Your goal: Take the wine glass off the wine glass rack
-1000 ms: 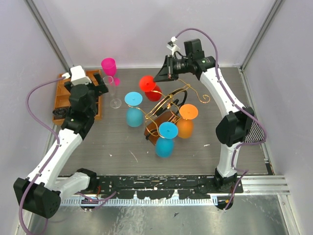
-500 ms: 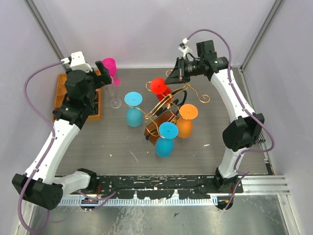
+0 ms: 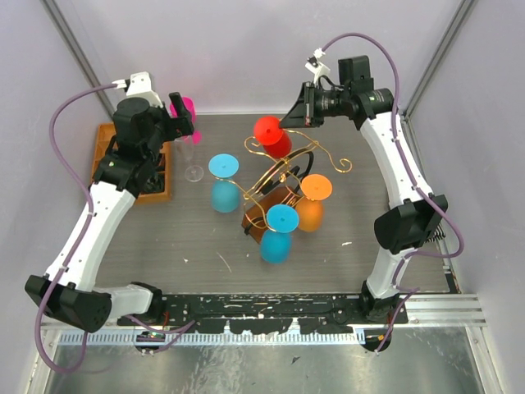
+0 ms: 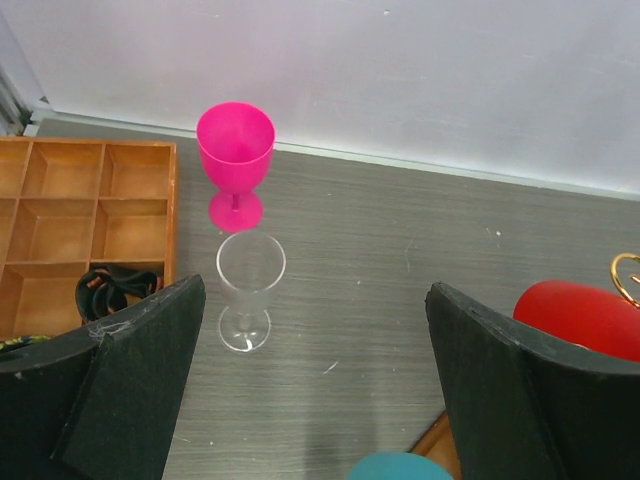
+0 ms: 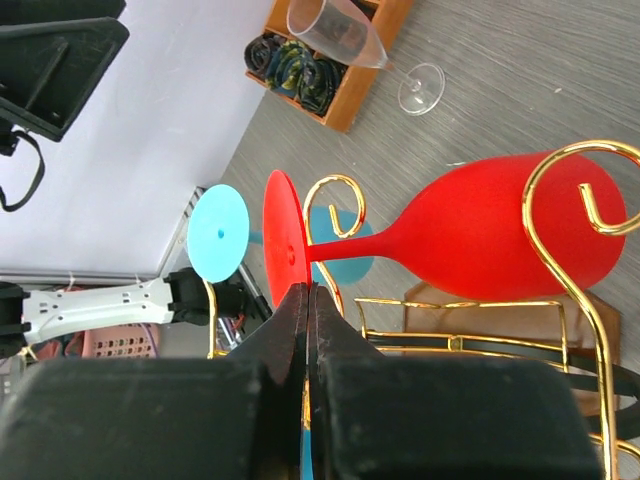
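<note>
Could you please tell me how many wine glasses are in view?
6. The pink glass and clear glass stand by the tray; the red glass is in the right tool; two blue glasses and an orange glass hang inverted at the rack. None looks hidden.

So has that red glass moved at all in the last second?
Yes. The red wine glass has shifted to the right and toward the back wall, while the wine glass rack beside it has stayed where it was.

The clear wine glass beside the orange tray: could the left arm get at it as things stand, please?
Probably yes: the left gripper is open and looks straight at the clear wine glass, nothing stands between them, and only the pink glass stands close behind.
</note>
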Robot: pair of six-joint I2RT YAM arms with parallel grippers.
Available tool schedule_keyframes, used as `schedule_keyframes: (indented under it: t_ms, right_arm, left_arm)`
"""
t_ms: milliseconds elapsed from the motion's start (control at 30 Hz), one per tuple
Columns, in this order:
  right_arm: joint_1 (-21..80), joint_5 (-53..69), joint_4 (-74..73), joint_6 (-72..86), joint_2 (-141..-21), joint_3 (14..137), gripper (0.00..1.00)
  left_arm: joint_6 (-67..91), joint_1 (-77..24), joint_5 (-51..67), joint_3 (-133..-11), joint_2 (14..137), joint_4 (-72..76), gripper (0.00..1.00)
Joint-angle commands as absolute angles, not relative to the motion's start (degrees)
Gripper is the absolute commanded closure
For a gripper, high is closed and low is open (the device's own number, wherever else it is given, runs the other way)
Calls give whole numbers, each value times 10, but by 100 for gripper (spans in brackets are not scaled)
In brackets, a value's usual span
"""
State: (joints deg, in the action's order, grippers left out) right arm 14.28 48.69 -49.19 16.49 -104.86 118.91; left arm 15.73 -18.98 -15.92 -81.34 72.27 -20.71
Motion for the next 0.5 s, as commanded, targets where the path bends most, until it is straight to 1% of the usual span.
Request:
schedule_keyframes:
  t_ms: [0,267,433,467]
  right_arm:
    - [145,523,-455,191,-1027,1221,99]
    - [144,540,-430,207,-1007,1242,99]
    - [144,523,-429,176,-986,1248,99]
    - [145,520,-429,169,-981,1250,99]
  left_arm:
    - [161,-191,-139,-837,721,-219,2]
    - [164,-191,-133,-827,714,-208,2]
    - [166,-191,-125,-857,723,-234,1]
    - [168,-191,-122,-863,743,-239,1]
